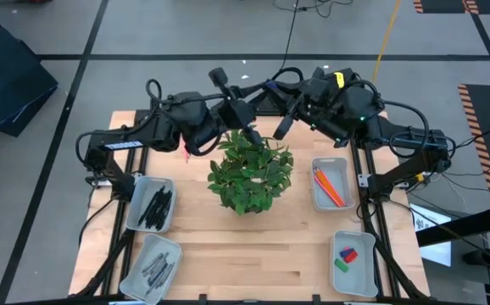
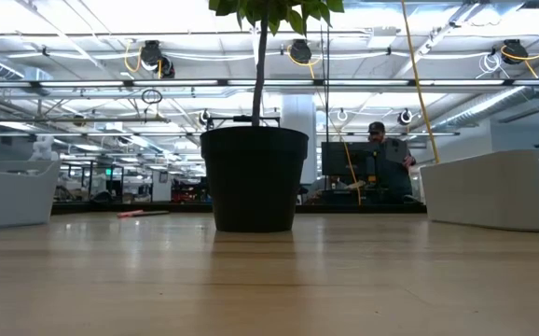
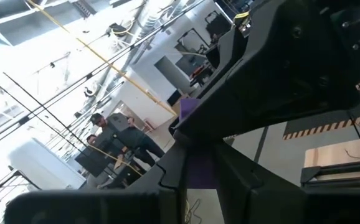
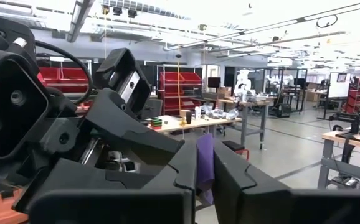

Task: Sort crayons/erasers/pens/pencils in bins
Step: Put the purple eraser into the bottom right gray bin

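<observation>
Pens (image 1: 155,207) lay binned left of the plant pot (image 2: 254,177), pencils (image 1: 329,187) and erasers (image 1: 345,257) right; pink stick (image 2: 142,214) unsorted behind-left of it. Right gripper (image 4: 205,171) and left gripper (image 3: 198,168), raised behind it, both pinched the same purple eraser

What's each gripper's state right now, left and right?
Left gripper: part open, pinching a purple eraser, raised at the table's back.
Right gripper: closed, pinching the same eraser, also at the back.
</observation>
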Robot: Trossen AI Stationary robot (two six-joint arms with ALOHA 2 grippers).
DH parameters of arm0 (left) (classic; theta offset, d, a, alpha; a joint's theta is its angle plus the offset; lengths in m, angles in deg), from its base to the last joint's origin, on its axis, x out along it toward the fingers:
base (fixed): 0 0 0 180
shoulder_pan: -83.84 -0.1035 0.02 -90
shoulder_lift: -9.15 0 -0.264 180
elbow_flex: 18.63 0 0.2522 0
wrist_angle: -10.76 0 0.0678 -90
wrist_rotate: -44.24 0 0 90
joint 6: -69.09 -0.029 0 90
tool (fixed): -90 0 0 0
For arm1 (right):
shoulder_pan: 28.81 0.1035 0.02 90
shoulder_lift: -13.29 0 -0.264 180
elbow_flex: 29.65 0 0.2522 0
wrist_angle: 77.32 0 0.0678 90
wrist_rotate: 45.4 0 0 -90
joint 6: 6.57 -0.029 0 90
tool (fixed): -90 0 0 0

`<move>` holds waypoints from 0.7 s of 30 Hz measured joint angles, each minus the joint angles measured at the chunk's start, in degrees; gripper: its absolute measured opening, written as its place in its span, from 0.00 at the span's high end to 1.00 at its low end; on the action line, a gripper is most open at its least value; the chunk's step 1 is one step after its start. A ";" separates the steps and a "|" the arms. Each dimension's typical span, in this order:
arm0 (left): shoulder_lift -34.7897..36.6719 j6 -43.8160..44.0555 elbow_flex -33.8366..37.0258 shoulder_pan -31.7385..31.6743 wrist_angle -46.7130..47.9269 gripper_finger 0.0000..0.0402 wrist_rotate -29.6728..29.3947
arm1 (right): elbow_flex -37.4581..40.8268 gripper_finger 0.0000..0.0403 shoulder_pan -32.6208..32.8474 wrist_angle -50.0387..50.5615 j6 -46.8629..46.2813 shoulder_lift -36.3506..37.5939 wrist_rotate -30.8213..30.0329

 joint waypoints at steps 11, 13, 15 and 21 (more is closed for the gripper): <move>1.16 2.32 0.00 2.20 1.74 0.63 -6.25 | 0.11 0.96 0.29 0.51 2.75 1.44 0.51; 2.73 4.06 0.00 2.32 3.89 0.54 -7.12 | 0.09 0.96 0.75 0.52 3.85 3.02 0.47; 4.07 6.05 -0.13 2.14 5.31 0.46 -7.48 | 0.04 0.96 1.33 0.41 5.00 4.89 0.57; 10.34 15.50 -0.09 1.43 16.74 0.30 -11.89 | 0.04 0.96 5.57 10.83 7.84 10.35 6.46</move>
